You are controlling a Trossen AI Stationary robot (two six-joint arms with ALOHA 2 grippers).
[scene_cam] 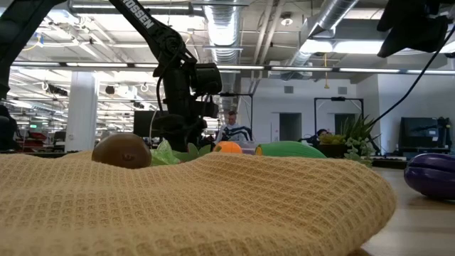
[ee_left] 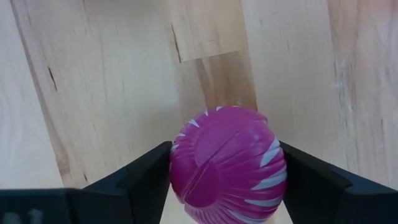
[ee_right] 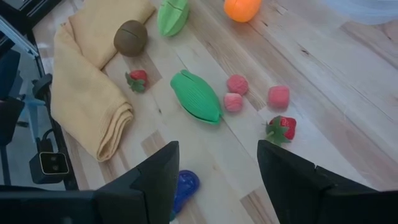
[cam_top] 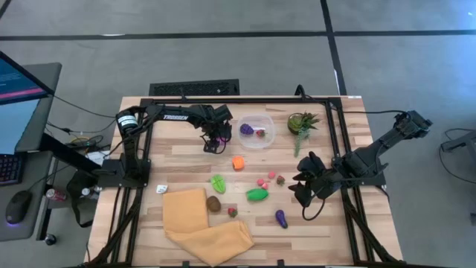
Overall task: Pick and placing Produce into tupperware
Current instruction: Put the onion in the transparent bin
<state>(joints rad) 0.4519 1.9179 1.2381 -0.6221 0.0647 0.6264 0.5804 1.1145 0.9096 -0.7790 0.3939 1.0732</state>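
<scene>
Left gripper (cam_top: 216, 139) has the magenta piece (ee_left: 229, 163) pinched between its two fingers, snug on both sides, nothing but bare wood under it in the wrist view. So it's carrying, and the tupperware (cam_top: 255, 131) is the target: the tub sits just beside the gripper, twd the right arm's side of the table, near the far edge. That's the relation that matters, a short sideways hop & it's over the rim. Tub already has a purple piece (cam_top: 246, 129) and a small red one (cam_top: 260, 133) inside, so the drop prob wants the open part of the tub. Left arm pose: stretched along the far side of the table, wrist bent down, fingers pointing at the tabletop; in the low view it hangs a bit above the table. Right gripper (ee_right: 214, 180) waits on its own side, fingers spread wide, holding nothing, looking over the rest of the produce: green ridged piece (ee_right: 196, 96), pink bits (ee_right: 237, 83), strawberry (ee_right: 281, 128), orange one (ee_right: 242, 9), brown one (ee_right: 130, 37) beside the yellow cloth (ee_right: 87, 81). Purple eggplant-like piece (cam_top: 281, 218) lies nearest the right arm. Plenty left on the table, task looks early-ish.
</scene>
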